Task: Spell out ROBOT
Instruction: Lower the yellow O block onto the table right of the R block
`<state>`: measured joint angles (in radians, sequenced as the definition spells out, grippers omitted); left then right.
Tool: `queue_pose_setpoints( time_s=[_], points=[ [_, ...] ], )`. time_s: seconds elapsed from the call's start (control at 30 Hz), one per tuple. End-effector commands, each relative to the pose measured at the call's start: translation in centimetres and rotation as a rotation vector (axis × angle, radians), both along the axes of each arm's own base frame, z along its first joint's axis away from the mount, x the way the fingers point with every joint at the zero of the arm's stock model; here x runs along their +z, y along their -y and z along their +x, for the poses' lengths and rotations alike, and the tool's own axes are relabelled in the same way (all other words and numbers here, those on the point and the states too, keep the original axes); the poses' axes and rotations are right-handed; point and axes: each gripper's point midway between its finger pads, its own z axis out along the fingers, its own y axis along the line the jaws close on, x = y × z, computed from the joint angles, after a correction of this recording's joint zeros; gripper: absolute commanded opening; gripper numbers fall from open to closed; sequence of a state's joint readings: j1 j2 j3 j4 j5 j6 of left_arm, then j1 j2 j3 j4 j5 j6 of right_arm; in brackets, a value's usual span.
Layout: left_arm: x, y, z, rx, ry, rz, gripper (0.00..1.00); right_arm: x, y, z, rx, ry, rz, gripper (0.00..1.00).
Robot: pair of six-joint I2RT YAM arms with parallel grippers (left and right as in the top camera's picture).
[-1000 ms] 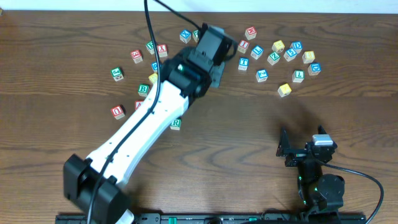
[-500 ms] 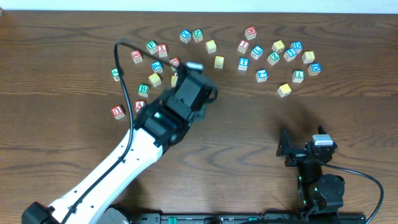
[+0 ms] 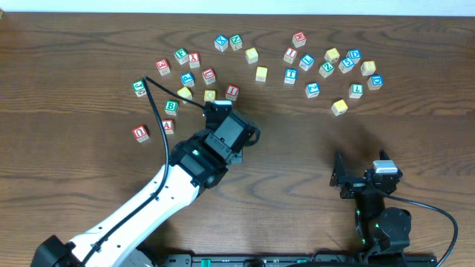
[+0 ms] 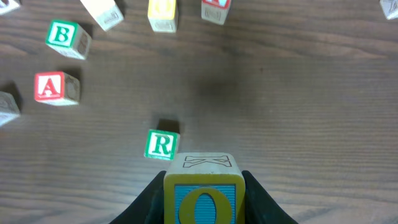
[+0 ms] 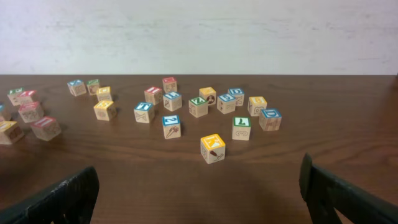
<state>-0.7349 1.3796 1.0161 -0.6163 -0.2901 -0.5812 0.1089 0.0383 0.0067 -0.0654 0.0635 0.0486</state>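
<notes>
My left gripper (image 4: 204,200) is shut on a yellow-framed cube with a yellow O on blue (image 4: 204,194), held well above the table. The green R cube (image 4: 161,144) lies on the wood right beyond it, slightly left. In the overhead view the left arm (image 3: 194,157) covers both. The green B cube (image 4: 62,36) (image 3: 171,106) sits further left. A blue-lettered cube that looks like a T (image 3: 290,75) lies in the far cluster. My right gripper (image 3: 361,167) (image 5: 199,193) stands open and empty at the near right.
A red A cube (image 4: 50,87) (image 3: 168,125) lies near the B, and a red U cube (image 3: 140,133) further left. Several more letter cubes are scattered along the far side. A lone yellow cube (image 3: 339,107) (image 5: 212,148) sits ahead of the right gripper.
The left arm has drawn back from the far cluster toward the near middle with the O cube in its grip, and it now covers the R cube from above. The right arm has not moved.
</notes>
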Motion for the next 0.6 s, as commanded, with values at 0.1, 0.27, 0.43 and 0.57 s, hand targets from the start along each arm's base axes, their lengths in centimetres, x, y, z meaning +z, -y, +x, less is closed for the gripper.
queue_pose_setpoints(
  time_s=[0.1, 0.27, 0.43, 0.57],
  points=[
    [-1.8, 0.0, -0.8, 0.027, -0.005, -0.020, 0.09, -0.1, 0.0, 0.0, -0.004, -0.004, 0.012, 0.99],
    [-4.2, 0.6, -1.1, -0.011, -0.056, -0.005, 0.09, -0.1, 0.0, 0.0, -0.004, -0.004, 0.012, 0.99],
    [-6.6, 1.0, -0.9, -0.037, -0.100, 0.038, 0.09, -0.1, 0.0, 0.0, -0.004, -0.004, 0.012, 0.99],
    [-8.0, 1.3, -1.0, -0.059, -0.135, 0.056, 0.09, -0.1, 0.0, 0.0, -0.004, -0.004, 0.012, 0.99]
  ],
)
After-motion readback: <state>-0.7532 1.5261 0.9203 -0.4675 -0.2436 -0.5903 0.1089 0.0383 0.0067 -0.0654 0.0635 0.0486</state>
